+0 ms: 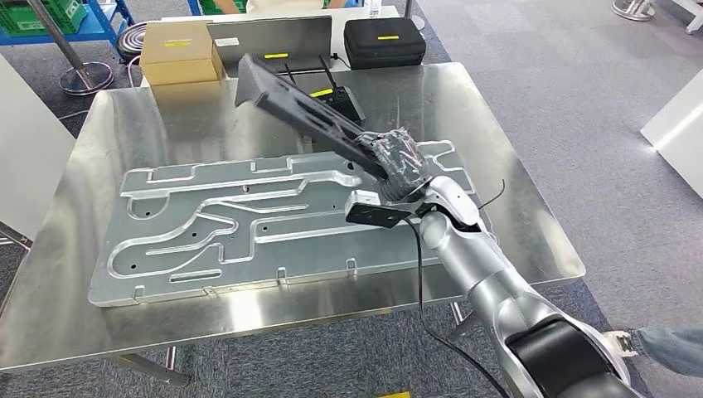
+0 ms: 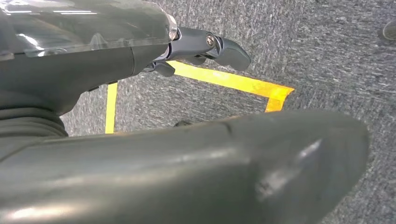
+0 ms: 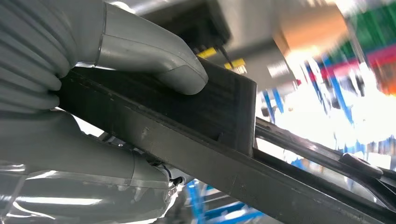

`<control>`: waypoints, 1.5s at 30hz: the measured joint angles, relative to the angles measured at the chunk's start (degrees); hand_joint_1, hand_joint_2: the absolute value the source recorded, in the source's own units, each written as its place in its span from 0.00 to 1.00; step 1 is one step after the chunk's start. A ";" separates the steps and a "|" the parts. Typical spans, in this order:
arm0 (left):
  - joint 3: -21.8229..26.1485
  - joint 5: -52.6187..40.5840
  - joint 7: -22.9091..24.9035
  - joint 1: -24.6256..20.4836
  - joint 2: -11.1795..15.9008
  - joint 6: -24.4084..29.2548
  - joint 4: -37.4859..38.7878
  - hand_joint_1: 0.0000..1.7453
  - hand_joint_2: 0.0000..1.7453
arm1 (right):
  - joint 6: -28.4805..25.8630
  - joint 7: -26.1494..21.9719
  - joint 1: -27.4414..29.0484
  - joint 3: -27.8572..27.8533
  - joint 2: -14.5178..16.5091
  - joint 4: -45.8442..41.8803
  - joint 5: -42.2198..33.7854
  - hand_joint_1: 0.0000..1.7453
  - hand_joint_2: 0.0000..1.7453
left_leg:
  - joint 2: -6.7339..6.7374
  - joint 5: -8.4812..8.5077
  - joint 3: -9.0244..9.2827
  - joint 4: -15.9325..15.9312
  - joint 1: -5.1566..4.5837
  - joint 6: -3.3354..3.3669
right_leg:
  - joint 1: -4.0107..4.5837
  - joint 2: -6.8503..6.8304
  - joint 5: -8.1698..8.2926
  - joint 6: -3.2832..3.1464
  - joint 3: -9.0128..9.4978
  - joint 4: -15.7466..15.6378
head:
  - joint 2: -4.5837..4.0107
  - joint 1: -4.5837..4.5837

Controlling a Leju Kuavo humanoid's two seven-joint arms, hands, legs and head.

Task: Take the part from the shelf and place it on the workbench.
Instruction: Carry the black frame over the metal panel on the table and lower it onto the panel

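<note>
Silver right arm [image 1: 485,269] with a black elbow band and a thin black cable alongside; right hand [image 1: 399,162] dark under clear film, thumb [image 3: 154,53] grey.

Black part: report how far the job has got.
Done: the black part is off the shelf and brought to the workbench. In hand: the right hand grips its near end, holding it tilted above the machined metal plate. Left: lowering it onto the bench and letting go. The left hand hangs over carpet.
</note>
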 joint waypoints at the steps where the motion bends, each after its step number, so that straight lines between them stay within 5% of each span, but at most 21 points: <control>1: 0.00 -0.07 0.00 -0.01 -0.04 0.02 0.00 0.00 0.00 | 0.00 0.74 -0.77 1.05 0.46 1.05 2.34 1.00 1.00 | -0.04 -0.09 0.13 0.02 0.00 -0.12 | 0.00 -0.04 2.25 -0.17 1.63 -3.69 | 0.00 0.00; 4: 0.00 -0.34 -0.04 -0.07 -0.21 0.01 0.00 0.00 0.00 | -0.01 2.59 -3.26 3.70 2.16 3.55 7.08 1.00 1.00 | -0.05 -0.33 0.06 0.19 -0.19 -0.74 | 0.34 -0.04 6.40 -0.97 6.25 -14.13 | 0.00 0.01; 9: 0.00 -0.87 -0.29 -0.02 -0.43 -0.03 0.01 0.00 0.00 | 1.96 4.83 -6.97 6.45 4.41 6.19 10.69 1.00 1.00 | 0.00 -1.44 -0.79 1.52 -0.18 -2.17 | 0.26 -0.12 6.53 -2.37 6.79 -15.85 | 0.00 0.00; 12: -0.01 -1.16 -0.54 -0.04 -0.50 -0.09 0.02 0.00 0.00 | 5.72 5.01 -9.08 7.51 5.73 7.82 11.07 1.00 1.00 | 0.07 -6.28 -5.57 11.65 -0.03 -2.87 | 0.16 -0.13 6.49 -3.10 7.09 -16.10 | 0.00 0.00; 14: -0.02 -1.46 -0.83 -0.01 -0.52 -0.27 0.02 0.00 0.00 | 7.93 4.77 -9.63 8.44 6.40 9.58 11.60 1.00 1.00 | 0.07 -7.55 -8.73 17.35 0.02 -3.15 | 0.21 -0.11 6.24 -3.12 7.41 -16.06 | 0.00 0.00; 16: -0.04 -1.81 -1.47 0.06 -0.56 -0.47 0.02 0.00 0.00 | 9.91 4.60 -9.83 9.39 7.03 11.77 12.27 1.00 1.00 | 0.10 -4.39 -7.77 14.24 0.12 -3.20 | 0.18 -0.11 5.81 -2.94 7.93 -15.92 | 0.00 0.00; 19: -0.12 -2.31 -2.64 -0.02 -0.58 -0.83 0.02 0.00 0.00 | 12.08 4.45 -10.22 10.86 7.79 15.20 13.03 1.00 1.00 | 0.08 0.74 -2.69 3.04 0.17 -2.82 | 0.40 -0.09 4.97 -2.28 8.39 -15.38 | 0.00 0.00; 23: -0.35 -2.73 -3.12 0.05 -0.66 -1.37 0.04 0.00 0.00 | 12.91 3.86 -10.26 12.42 8.05 18.91 13.37 1.00 1.00 | -0.02 0.75 -1.95 1.00 0.02 -1.50 | 0.56 -0.09 4.59 -1.29 8.14 -15.03 | 0.00 0.01; 25: -0.57 -2.90 -3.20 0.00 -0.71 -1.46 0.04 0.00 0.00 | 13.32 3.75 -10.41 12.94 8.04 20.07 13.46 1.00 1.00 | 0.02 0.80 -1.82 0.81 0.16 -0.84 | 0.43 -0.11 3.10 -0.68 7.24 -12.91 | 0.00 0.01; 29: -0.98 -3.24 -3.02 -0.37 -0.72 -1.34 0.04 0.00 0.00 | 15.50 4.17 -9.80 14.99 7.83 23.03 15.32 1.00 1.00 | 0.07 0.66 -1.66 0.74 0.11 -0.24 | 0.18 -0.11 -2.29 0.02 0.35 0.61 | 0.00 0.02; 31: -1.14 -3.26 -2.68 -0.45 -0.72 -1.10 0.04 0.00 0.00 | 15.72 4.72 -8.99 16.15 7.68 24.32 16.32 1.00 1.00 | -0.03 0.55 -1.42 0.78 -0.07 -0.16 | 0.23 -0.11 -0.50 -0.27 -0.05 0.28 | 0.00 0.02; 34: -1.23 -3.25 -2.43 -0.57 -1.00 -0.96 0.06 0.00 0.00 | 15.73 5.26 -9.10 17.30 7.63 25.38 16.84 1.00 1.00 | -0.07 0.30 -0.84 0.73 -0.50 -0.24 | 0.73 -0.23 5.22 -1.76 5.32 -11.62 | 0.00 0.02; 37: -1.33 -3.22 -2.37 -0.71 -1.23 -0.84 0.09 0.00 0.00 | 15.80 5.46 -9.23 18.04 7.67 25.97 17.11 1.00 1.00 | -0.05 0.20 -0.65 0.51 -0.51 -0.90 | 1.20 -0.46 6.15 -2.35 6.98 -15.26 | 0.00 0.03; 40: -1.36 -2.94 -2.48 -0.69 -1.24 -0.55 0.09 0.00 0.00 | 15.92 5.81 -9.36 18.84 7.83 26.33 17.71 1.00 1.00 | 0.00 -0.75 -0.73 1.51 -0.59 -1.66 | 0.66 -0.56 6.80 -2.77 7.76 -16.54 | 0.00 0.03; 44: -1.36 -2.46 -2.79 -0.48 -1.18 -0.45 0.09 0.00 0.00 | 15.73 6.66 -9.20 19.78 8.34 26.92 18.39 1.00 1.00 | 0.05 -7.57 -6.24 14.42 -0.07 -2.66 | 0.26 -0.80 7.15 -3.03 8.06 -17.12 | 0.00 0.01; 45: -1.36 -2.41 -2.85 -0.36 -1.14 -0.46 0.09 0.00 0.25 | 15.64 6.78 -9.15 19.96 8.40 27.05 18.45 0.75 0.75 | 0.06 -7.96 -6.96 16.21 0.12 -2.92 | 0.20 -0.80 7.15 -2.99 8.06 -17.08 | 0.00 0.02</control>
